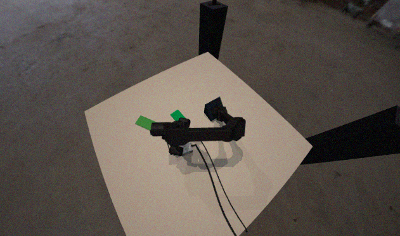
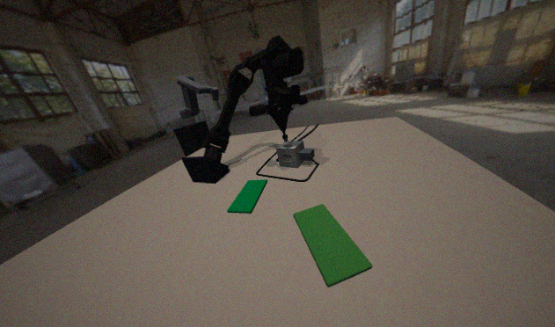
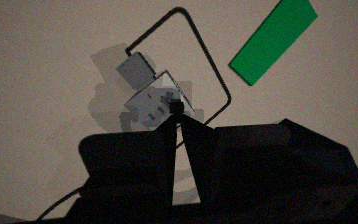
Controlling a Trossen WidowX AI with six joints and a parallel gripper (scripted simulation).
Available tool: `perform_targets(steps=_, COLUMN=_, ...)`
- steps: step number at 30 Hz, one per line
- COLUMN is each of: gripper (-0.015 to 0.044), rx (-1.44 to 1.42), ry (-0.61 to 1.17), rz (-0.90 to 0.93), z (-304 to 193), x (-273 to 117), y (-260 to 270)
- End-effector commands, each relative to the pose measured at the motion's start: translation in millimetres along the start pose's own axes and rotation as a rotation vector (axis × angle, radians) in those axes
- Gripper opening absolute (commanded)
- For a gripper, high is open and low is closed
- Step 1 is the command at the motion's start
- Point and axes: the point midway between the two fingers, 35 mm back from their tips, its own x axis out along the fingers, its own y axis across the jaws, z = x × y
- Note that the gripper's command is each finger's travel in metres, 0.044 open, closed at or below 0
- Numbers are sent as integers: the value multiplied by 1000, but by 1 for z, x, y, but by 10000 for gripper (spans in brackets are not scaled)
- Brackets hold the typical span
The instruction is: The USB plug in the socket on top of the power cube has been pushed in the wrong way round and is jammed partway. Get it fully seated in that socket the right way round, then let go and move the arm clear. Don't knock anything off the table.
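Observation:
The grey power cube (image 1: 187, 148) (image 2: 288, 159) (image 3: 142, 106) stands on the table, with slots in its top and a socket in one side. My gripper (image 2: 284, 133) (image 3: 178, 118) points down over the cube and is shut on the small black USB plug (image 2: 285, 138) (image 3: 176, 106). The plug is at the cube's top, near one edge in the wrist view. Its metal end is hidden, so I cannot tell whether it is in the socket or just above it, or which way round it is. In the top view the arm hides the fingertips.
A grey block (image 2: 307, 154) (image 3: 136, 71) sticks out from the cube's side. A black cable (image 2: 281, 177) (image 3: 207, 52) loops around the cube on the table. Two cables (image 1: 209, 165) run to the table edge. A small green slab (image 2: 248, 196) (image 3: 275, 42) and a larger green slab (image 2: 332, 243) lie nearby.

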Motion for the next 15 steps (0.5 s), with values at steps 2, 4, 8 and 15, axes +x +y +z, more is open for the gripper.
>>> perform_targets(steps=2, gripper=0, rx=129, ry=0, rz=0, z=0, x=0, y=0)
perform_targets(steps=4, gripper=0, rx=182, ry=0, rz=0, z=0, x=0, y=0)
perform_targets(steps=8, gripper=0, rx=286, ry=0, rz=0, z=0, x=0, y=0)
perform_targets(steps=15, gripper=0, rx=470, ry=0, rz=0, z=0, x=0, y=0)
